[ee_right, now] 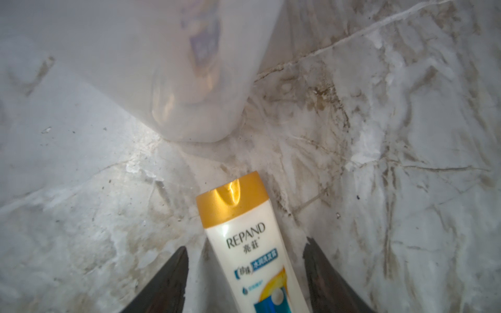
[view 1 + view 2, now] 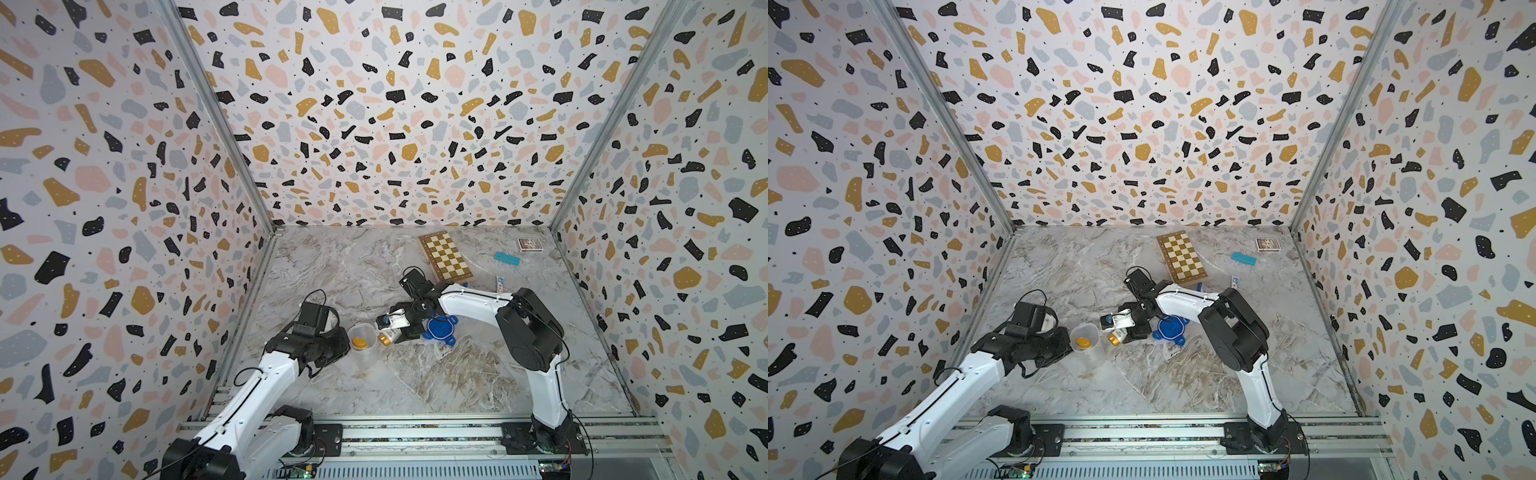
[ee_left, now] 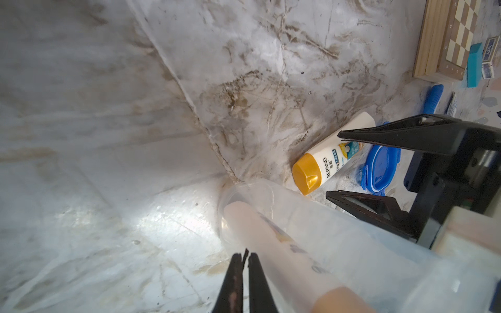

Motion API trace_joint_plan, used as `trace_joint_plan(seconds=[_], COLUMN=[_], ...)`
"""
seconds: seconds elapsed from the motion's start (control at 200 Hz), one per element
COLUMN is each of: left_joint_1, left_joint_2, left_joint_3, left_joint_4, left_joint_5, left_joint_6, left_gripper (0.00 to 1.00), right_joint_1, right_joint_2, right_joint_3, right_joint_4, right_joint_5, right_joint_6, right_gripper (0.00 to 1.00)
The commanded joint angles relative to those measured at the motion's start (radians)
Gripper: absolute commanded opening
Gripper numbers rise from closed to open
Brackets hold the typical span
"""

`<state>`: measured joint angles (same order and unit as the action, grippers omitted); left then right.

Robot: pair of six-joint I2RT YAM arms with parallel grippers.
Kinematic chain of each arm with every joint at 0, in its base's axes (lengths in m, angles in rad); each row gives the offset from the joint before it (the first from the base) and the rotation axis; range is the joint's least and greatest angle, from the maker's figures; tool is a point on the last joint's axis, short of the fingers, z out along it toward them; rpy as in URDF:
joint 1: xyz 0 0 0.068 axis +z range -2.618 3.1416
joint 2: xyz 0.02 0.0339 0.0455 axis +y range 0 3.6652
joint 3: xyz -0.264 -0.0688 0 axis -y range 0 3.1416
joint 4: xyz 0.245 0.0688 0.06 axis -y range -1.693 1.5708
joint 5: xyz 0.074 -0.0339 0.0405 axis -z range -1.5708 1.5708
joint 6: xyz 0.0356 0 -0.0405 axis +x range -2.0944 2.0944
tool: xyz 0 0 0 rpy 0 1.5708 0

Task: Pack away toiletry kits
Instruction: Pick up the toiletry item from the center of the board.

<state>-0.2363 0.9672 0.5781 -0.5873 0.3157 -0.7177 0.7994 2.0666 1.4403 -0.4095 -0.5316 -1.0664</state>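
Observation:
A clear plastic container point(image 2: 353, 328) stands upright with a gold-capped white bottle point(image 2: 359, 343) inside. My left gripper point(image 3: 245, 256) is shut against the container's wall point(image 3: 339, 230). I cannot tell whether it pinches that wall. A second white bottle point(image 1: 244, 244) with a gold cap lies on the table beside the container point(image 1: 122, 67). My right gripper point(image 1: 246, 271) is open and straddles this bottle point(image 2: 388, 334), with a gap on each side. A blue toothbrush point(image 3: 433, 99) and a small white-blue tube point(image 2: 500, 284) lie further back, near the chessboard.
A blue lid point(image 2: 440, 328) lies under the right arm. A folded chessboard point(image 2: 446, 255), a teal block point(image 2: 507, 258) and a patterned card box point(image 2: 530, 244) sit at the back right. Patterned walls close three sides of the marble table point(image 2: 415, 382).

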Motion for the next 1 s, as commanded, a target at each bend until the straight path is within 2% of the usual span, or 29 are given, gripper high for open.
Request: trace_joint_plan(seconds=[0.0, 0.305, 0.395, 0.476, 0.591, 0.651, 0.736, 0.826, 0.921, 0.996], left_joint_1=[0.007, 0.011, 0.013, 0.014, 0.018, 0.019, 0.020, 0.022, 0.022, 0.022], left_joint_2=[-0.002, -0.017, -0.023, -0.031, -0.040, -0.041, -0.041, -0.039, -0.034, -0.033], left_joint_3=[-0.003, 0.007, 0.008, 0.009, 0.012, 0.011, 0.007, 0.002, 0.001, 0.001], left_joint_4=[0.024, 0.003, -0.001, -0.008, -0.015, -0.015, -0.013, -0.005, 0.001, 0.006], left_joint_5=[0.006, 0.003, 0.003, 0.002, -0.003, -0.003, 0.001, 0.007, 0.014, 0.017], left_joint_6=[0.021, 0.021, 0.021, 0.019, 0.017, 0.018, 0.016, 0.017, 0.018, 0.018], left_gripper=[0.09, 0.08, 0.08, 0.08, 0.08, 0.08, 0.08, 0.08, 0.08, 0.08], right_joint_1=[-0.002, -0.006, -0.013, -0.029, -0.071, -0.107, -0.142, -0.141, -0.138, -0.108], right_joint_2=[0.011, 0.041, 0.042, 0.016, -0.088, -0.178, -0.324, -0.463, -0.579, -0.629], right_joint_3=[0.032, 0.043, 0.051, 0.044, -0.016, -0.078, -0.198, -0.321, -0.430, -0.496], right_joint_4=[-0.054, -0.068, -0.073, -0.073, -0.024, 0.055, 0.240, 0.465, 0.732, 0.904], right_joint_5=[-0.031, 0.004, 0.002, -0.020, -0.113, -0.190, -0.273, -0.268, -0.221, -0.188], right_joint_6=[-0.015, -0.011, -0.003, 0.010, 0.073, 0.168, 0.387, 0.619, 0.934, 1.075], right_gripper=[0.65, 0.60, 0.48, 0.33, 0.31, 0.31, 0.30, 0.30, 0.30, 0.30])
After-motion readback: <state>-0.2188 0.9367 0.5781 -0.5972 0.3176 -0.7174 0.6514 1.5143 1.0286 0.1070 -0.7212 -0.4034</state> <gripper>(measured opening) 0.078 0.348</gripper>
